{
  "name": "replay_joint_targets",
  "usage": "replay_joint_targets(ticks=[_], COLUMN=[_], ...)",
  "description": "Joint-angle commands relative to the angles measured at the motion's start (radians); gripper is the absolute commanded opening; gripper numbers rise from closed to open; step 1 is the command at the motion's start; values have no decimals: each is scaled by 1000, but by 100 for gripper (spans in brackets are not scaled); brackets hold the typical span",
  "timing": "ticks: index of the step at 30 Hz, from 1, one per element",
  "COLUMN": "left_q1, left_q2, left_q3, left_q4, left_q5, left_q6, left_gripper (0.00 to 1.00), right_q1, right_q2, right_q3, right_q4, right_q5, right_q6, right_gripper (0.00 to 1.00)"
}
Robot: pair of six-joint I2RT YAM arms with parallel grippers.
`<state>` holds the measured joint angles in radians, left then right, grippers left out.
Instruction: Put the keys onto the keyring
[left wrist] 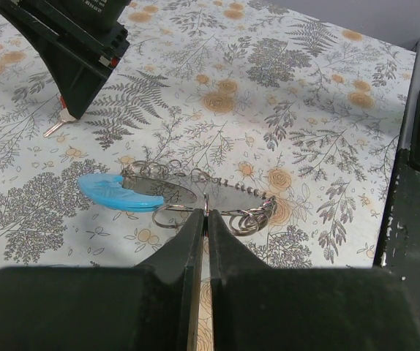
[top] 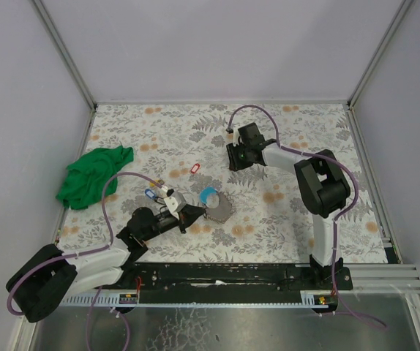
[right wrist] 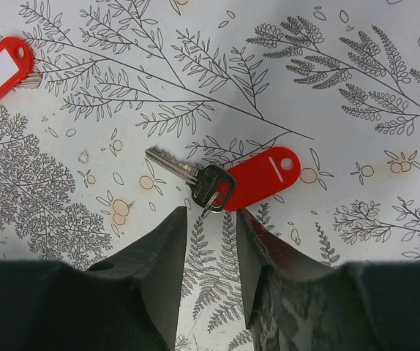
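Left wrist view: the left gripper (left wrist: 205,212) is noted pressed together, its tips at the near edge of the keyring (left wrist: 228,197); a pinch on the wire holds it. The keyring is held up off the table (left wrist: 327,88). The right gripper (right wrist: 210,217) is spread over a red-tagged key (right wrist: 257,179), well apart from the keyring. A second red-tagged key (right wrist: 1,69) is also seen apart from the keyring.

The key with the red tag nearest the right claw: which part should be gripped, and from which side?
Probably the dark key head, from straight above. The key lies flat, its blade and red tag stretch out to either side, and the open right claw hangs just short of that head.
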<state>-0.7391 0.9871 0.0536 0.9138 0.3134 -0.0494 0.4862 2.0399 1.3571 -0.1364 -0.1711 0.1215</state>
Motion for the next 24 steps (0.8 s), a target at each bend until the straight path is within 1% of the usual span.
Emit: replay_joint_targets(ticks=[1, 3, 9, 10, 14, 17, 21, 24], left_q1=[-4, -4, -3, -3, -3, -3, -3, -4], left_q2=[4, 1, -3, -2, -4, -16, -31, -32], left_q3=[5, 5, 5, 5, 5, 3, 1, 1], left_q4=[27, 28, 25, 25, 25, 14, 11, 7], left_q5=[-11, -10, -12, -10, -16, -26, -35, -38], left_q6=[21, 21, 21, 21, 20, 19, 19, 17], left_gripper=[0, 0, 0, 0, 0, 0, 0, 0], right_q1=[4, 5, 5, 4, 5, 5, 4, 4], right_q2=[4, 9, -47, -66, -164, -266, -418, -501], right_q3=[46, 39, -49, -67, -161, -261, -374, -461], right_q4=[39, 38, 58, 55, 24, -21, -107, -133], right_q5=[5, 35, 60, 63, 86, 158, 260, 275], right_q6=[25, 24, 19, 18, 30, 60, 113, 169], right_gripper=[38, 33, 3, 1, 0, 0, 4, 7])
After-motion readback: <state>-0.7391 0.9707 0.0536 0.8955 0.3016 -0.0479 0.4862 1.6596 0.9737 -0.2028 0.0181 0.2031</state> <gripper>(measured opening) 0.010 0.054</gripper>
